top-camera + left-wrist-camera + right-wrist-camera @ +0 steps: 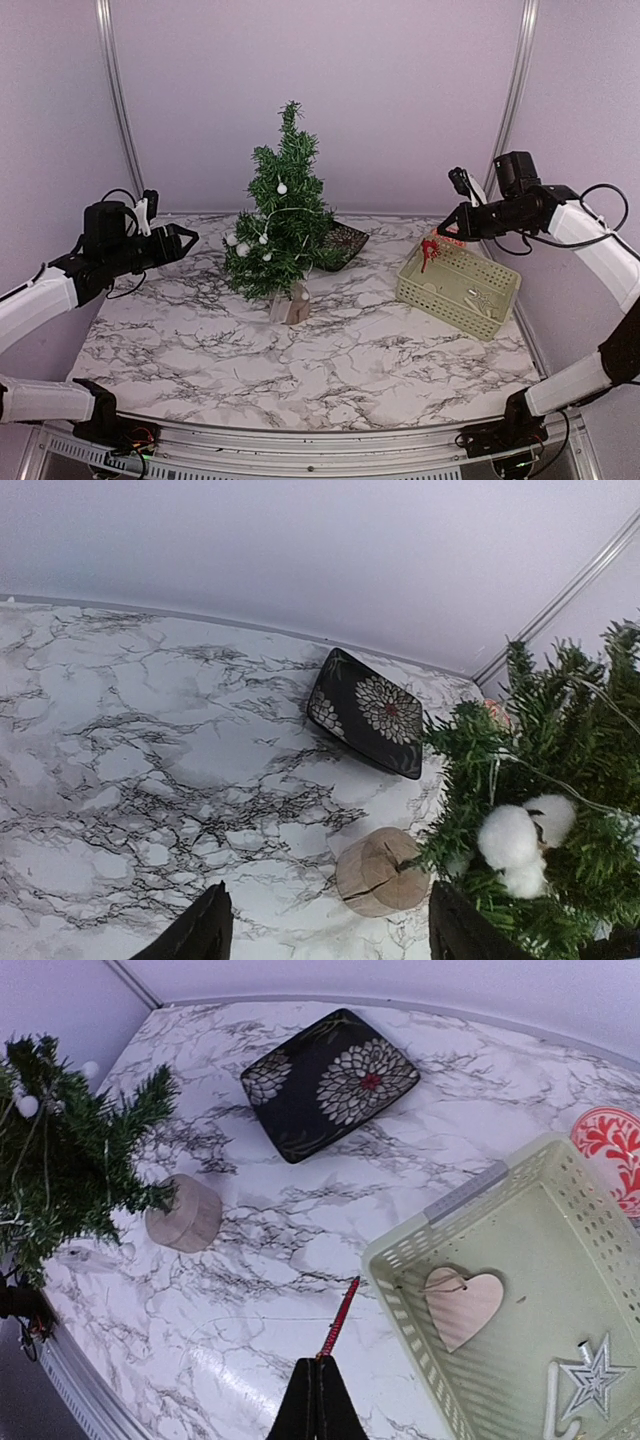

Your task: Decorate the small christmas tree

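The small christmas tree [285, 210] stands at the middle back on its round log base [292, 303], with white balls and a thin light string on it. My left gripper [185, 240] hovers open to its left, level with the lower branches and holding nothing. In the left wrist view the log base [380, 872] and white cotton balls [515, 830] lie ahead of the open gripper [330, 935]. My right gripper [445, 228] is shut on a red ornament [430, 250] that dangles above the basket's back-left corner. It shows edge-on [340, 1318] at the shut gripper [318, 1362].
A pale green basket [458, 285] sits at the right and holds a wooden heart [460, 1303] and a silver star [592, 1380]. A red-and-white disc [615, 1145] lies behind it. A black flowered plate [340, 243] rests beside the tree. Purple walls enclose the marble table.
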You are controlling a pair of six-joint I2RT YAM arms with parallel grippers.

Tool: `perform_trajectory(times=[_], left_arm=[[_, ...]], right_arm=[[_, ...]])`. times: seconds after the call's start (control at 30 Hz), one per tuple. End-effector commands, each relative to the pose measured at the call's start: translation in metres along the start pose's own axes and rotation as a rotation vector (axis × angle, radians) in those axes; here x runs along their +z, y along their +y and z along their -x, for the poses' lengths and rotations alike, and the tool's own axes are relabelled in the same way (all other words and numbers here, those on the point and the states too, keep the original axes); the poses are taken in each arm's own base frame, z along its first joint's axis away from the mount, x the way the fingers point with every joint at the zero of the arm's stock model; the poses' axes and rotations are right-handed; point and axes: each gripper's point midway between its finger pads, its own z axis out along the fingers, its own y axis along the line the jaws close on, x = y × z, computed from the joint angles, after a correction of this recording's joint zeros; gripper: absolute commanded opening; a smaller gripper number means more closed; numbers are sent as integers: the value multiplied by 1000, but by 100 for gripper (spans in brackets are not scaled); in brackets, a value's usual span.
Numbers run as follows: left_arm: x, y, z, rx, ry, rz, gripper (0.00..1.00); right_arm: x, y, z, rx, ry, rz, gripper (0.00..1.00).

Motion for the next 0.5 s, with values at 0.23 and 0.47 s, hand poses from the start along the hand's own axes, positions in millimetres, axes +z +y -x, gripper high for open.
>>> perform_trajectory(times=[0.23, 0.47], left_arm=[[-68, -72, -29, 187, -48, -300, 66], [-83, -96, -63, 262, 25, -366, 62]], right_arm=[[-43, 102, -21, -185, -37, 324, 0], [-48, 150, -49, -284, -5, 455, 0]])
